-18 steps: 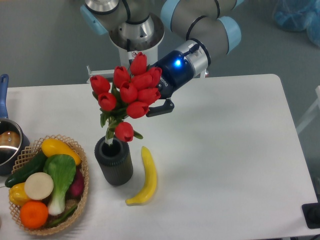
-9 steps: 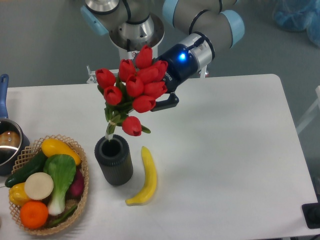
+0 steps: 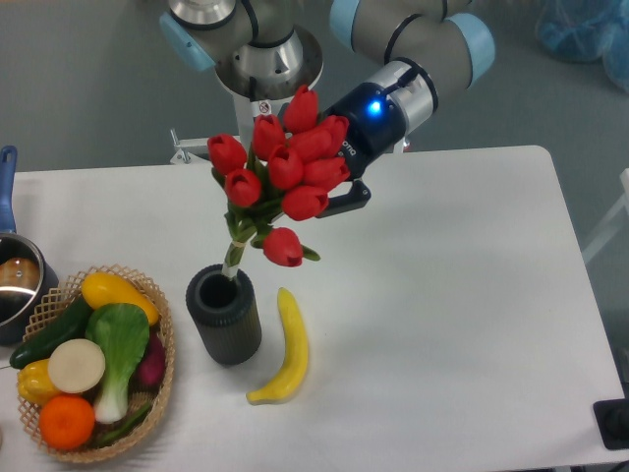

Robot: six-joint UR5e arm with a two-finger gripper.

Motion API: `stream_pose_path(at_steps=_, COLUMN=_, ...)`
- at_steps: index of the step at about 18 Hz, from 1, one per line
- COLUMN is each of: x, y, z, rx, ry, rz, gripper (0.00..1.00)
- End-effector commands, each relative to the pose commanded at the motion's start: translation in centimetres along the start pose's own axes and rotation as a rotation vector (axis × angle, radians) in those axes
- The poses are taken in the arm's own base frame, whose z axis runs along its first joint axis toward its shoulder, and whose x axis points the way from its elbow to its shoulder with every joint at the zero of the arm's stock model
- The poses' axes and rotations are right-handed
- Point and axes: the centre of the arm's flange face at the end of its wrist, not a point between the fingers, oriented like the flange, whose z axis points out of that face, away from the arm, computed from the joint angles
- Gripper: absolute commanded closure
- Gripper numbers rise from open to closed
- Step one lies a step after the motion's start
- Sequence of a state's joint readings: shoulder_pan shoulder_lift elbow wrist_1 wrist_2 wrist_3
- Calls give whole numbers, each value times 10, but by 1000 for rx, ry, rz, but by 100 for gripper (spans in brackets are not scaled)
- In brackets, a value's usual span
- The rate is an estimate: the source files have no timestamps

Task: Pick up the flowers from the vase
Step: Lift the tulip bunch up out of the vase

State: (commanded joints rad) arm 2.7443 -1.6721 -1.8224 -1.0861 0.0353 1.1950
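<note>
The white table (image 3: 442, 295) fills most of the view, with the grey-and-blue arm (image 3: 413, 39) reaching in from the top and angling down to the left. Its gripper (image 3: 329, 192) is largely hidden behind the flowers (image 3: 285, 172); only one dark finger (image 3: 346, 200) shows, poking out at the lower right of the bunch, just beside the red buds. The bunch hangs tilted in the air against the gripper, so the fingers appear clamped on it — though the contact itself is covered by the blooms and the width of the grip cannot be read. The red buds cluster in front of the wrist, and the green stems slant down and to the left, their lower tip right at the rim of the vase (image 3: 225, 317), where it is hard to tell whether the tip is just inside the mouth or just above it. The vase stands upright near the table's front left, well below the gripper. A yellow banana (image 3: 286, 349) lies just right of the vase, a wicker basket (image 3: 157, 393) of vegetables sits to its left, and a steel pot (image 3: 15, 280) with a blue handle is cut by the left edge.
</note>
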Motion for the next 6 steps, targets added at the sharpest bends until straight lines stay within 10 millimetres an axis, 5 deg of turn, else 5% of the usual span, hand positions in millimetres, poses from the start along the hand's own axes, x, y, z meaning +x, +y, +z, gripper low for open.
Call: stream_pose_path(at_steps=6, x=-4, y=3, z=-12, rx=0, ry=-24, rz=-2, gripper=61)
